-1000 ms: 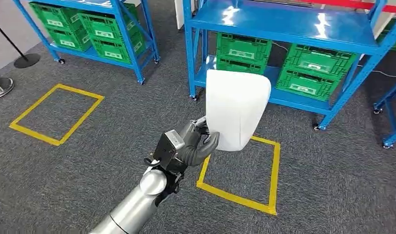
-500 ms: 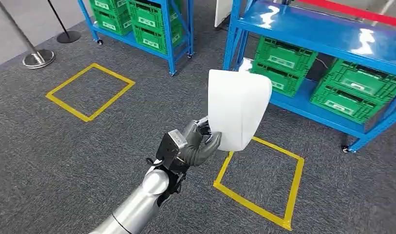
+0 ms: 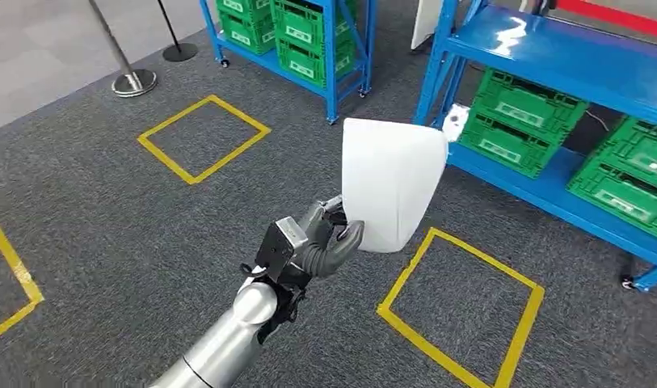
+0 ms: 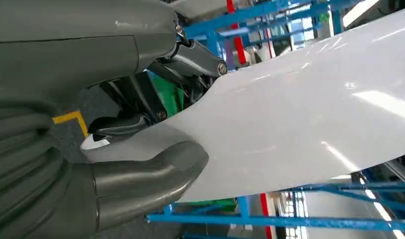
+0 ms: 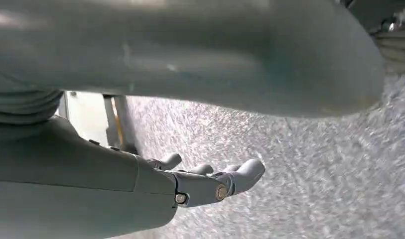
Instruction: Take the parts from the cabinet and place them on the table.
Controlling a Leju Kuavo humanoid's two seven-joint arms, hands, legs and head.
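My left hand grips the lower edge of a smooth white curved plastic panel, holding it upright above grey carpet. Blue shelving with green crates stands at two o'clock. My right hand hangs with fingers apart, holding nothing.

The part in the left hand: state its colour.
Plain glossy white, no pattern. The part in the left hand shows best in the head view.

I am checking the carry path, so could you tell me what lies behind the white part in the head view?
Behind the white part, gripped by the left hand, are grey carpet, yellow floor tape and a blue rack; whatever lies directly behind it is covered.
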